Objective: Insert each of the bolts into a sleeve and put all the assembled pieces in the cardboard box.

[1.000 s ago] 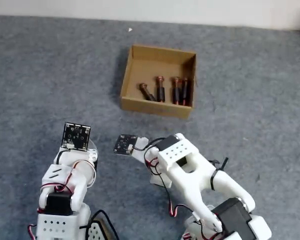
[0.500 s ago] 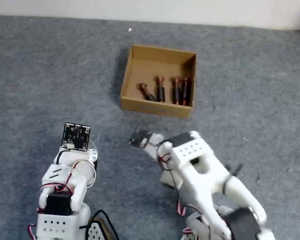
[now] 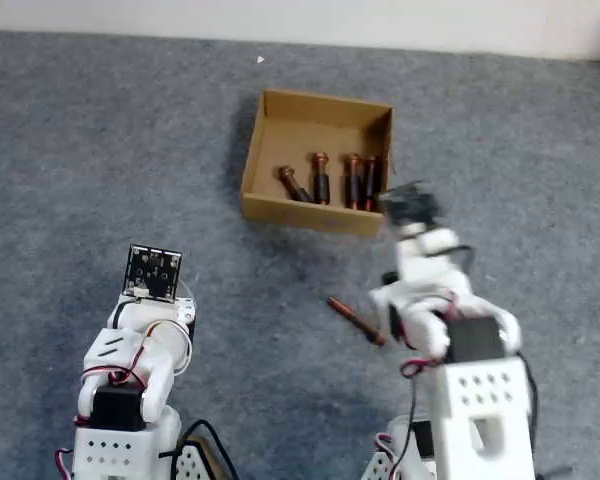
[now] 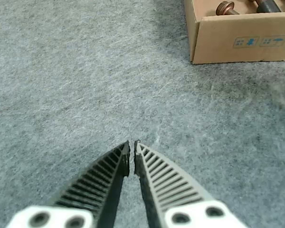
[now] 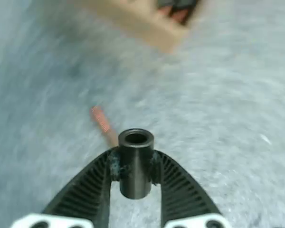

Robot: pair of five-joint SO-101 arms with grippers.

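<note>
The cardboard box sits upper middle in the high view, with four assembled pieces lying inside. My right gripper, low centre of its wrist view, clamps a black sleeve bore-up. The sleeve looks rigid, smooth and light, so I judge a mid-body grip safest against slipping. My left gripper is pinched closed on nothing. The copper bolt lies loose on the carpet, right of centre: stiff, best taken by the shank. The sleeve hides its near end, so I cannot tell which end is the head.
</note>
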